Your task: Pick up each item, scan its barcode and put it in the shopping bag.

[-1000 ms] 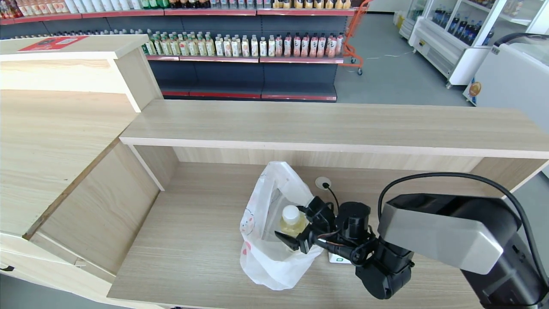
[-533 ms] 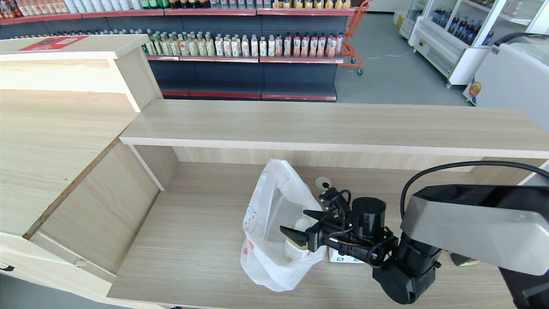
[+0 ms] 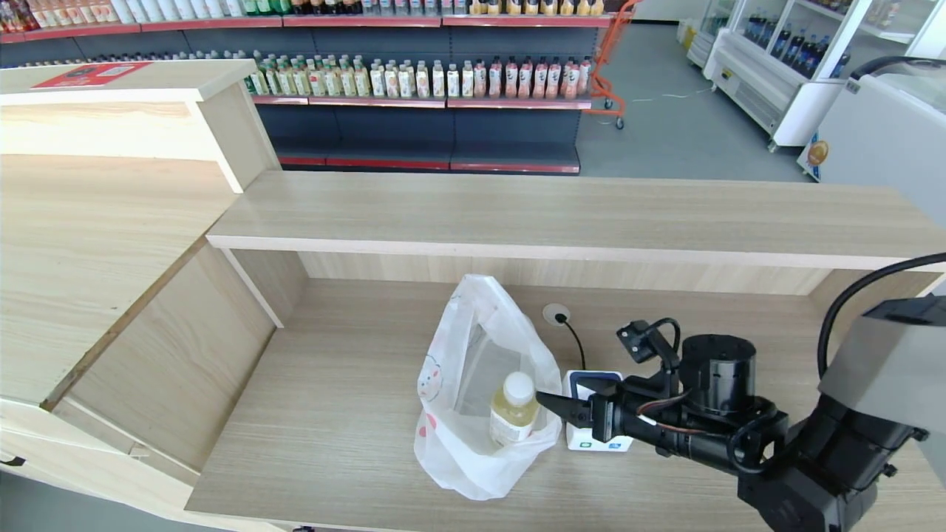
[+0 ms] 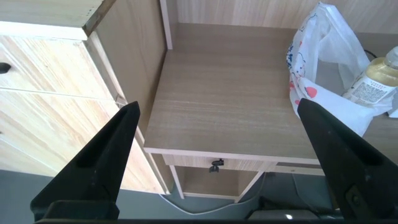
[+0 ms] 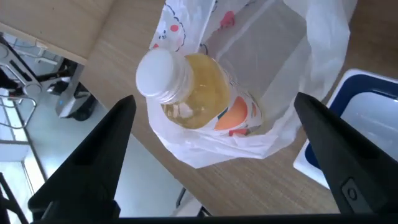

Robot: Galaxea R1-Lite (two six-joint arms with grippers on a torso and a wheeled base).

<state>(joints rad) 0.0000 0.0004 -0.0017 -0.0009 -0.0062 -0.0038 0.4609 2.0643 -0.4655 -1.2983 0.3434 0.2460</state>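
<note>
Bottle [image 3: 513, 411] of yellow drink, white-capped, upright inside the white shopping bag [image 3: 452, 384] on the wooden counter [image 3: 332, 421], your right gripper [image 3: 550, 403] spread and empty just beside the bag, scanner [image 3: 591, 442] next to the bag, your left gripper [image 4: 219, 107] spread wide, empty, well apart from the bag.

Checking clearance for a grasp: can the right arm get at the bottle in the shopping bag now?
Probably yes. The right gripper is open beside the mouth of the shopping bag; the bottle stands upright, cap above the near rim, nothing between them. The loose plastic might snag a finger.
</note>
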